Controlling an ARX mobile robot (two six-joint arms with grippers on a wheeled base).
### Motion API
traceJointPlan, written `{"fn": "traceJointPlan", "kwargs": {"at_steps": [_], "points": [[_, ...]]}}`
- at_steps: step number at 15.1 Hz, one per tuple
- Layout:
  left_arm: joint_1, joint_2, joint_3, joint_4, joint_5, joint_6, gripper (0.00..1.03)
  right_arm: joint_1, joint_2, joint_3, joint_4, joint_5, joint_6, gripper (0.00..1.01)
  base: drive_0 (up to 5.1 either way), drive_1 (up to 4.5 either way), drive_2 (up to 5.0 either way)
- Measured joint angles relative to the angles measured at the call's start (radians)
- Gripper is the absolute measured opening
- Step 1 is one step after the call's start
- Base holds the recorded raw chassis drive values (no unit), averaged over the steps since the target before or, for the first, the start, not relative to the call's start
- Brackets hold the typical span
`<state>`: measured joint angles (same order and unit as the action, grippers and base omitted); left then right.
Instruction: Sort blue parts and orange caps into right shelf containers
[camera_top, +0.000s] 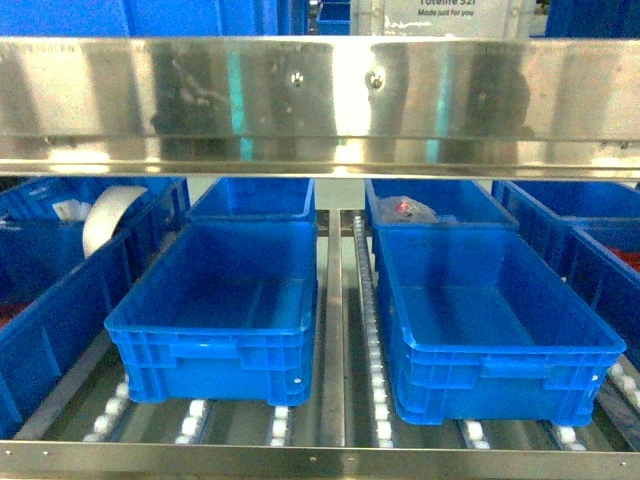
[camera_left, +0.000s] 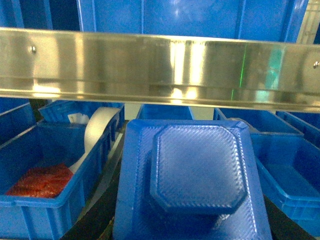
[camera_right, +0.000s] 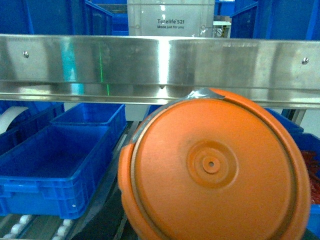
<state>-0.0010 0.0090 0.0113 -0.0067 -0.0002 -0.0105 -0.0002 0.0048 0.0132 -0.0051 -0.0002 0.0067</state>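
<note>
Right up in my face is a square blue plastic part (camera_left: 192, 185) with a raised, textured octagonal top, filling the near middle. Behind it runs a shiny steel shelf rail (camera_left: 160, 67) across the whole width. On the left, a bright-blue plastic crate (camera_left: 45, 207) holds something red and crumpled (camera_left: 40, 181), with a white tape roll (camera_left: 100, 130) just past it. More blue crates (camera_left: 292, 182) sit on the right.

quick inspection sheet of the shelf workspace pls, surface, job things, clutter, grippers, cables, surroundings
surface: roller shelf under a steel rail.
job's things: two front crates, left crate and right crate, both look empty; blue part fills the left wrist view, orange cap the right wrist view.
clutter: white tape roll, red material, bagged item in neighbouring bins.
grippers: jaws not in view.
cables: nothing seen.
surroundings: more blue bins, clear Totelife box.
</note>
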Motion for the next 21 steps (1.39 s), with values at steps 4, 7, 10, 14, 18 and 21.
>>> {"fn": "traceJointPlan", "kwargs": {"at_steps": [4, 7, 10, 14, 18, 21], "points": [[0.0, 0.0, 0.0, -0.001, 0.0, 0.001, 0.42, 0.0, 0.0, 0.0, -0.001, 0.0, 0.0, 0.43, 0.0, 0.0, 0.0], [0.0, 0.0, 0.0, 0.0, 0.0, 0.0, 0.42, 0.0, 0.0, 0.0, -0.001, 0.0, 0.0, 0.43, 0.0, 0.0, 0.0], [0.0, 0.0, 0.0, 0.0, -0.001, 0.0, 0.42, 0.0, 0.0, 0.0, -0.001, 0.0, 0.0, 0.43, 0.0, 0.0, 0.0], [0.0, 0.0, 0.0, 0.0, 0.0, 0.001, 0.42, 0.0, 0.0, 0.0, -0.001, 0.0, 0.0, 0.43, 0.0, 0.0, 0.0], [0.0, 0.0, 0.0, -0.001, 0.0, 0.0, 0.42, 0.0, 0.0, 0.0, -0.002, -0.001, 0.0, 0.43, 0.0, 0.0, 0.0], [0.0, 0.0, 0.0, -0.002, 0.0, 0.001, 0.42, 0.0, 0.0, 0.0, -0.002, 0.0, 0.0, 0.43, 0.0, 0.0, 0.0]]}}
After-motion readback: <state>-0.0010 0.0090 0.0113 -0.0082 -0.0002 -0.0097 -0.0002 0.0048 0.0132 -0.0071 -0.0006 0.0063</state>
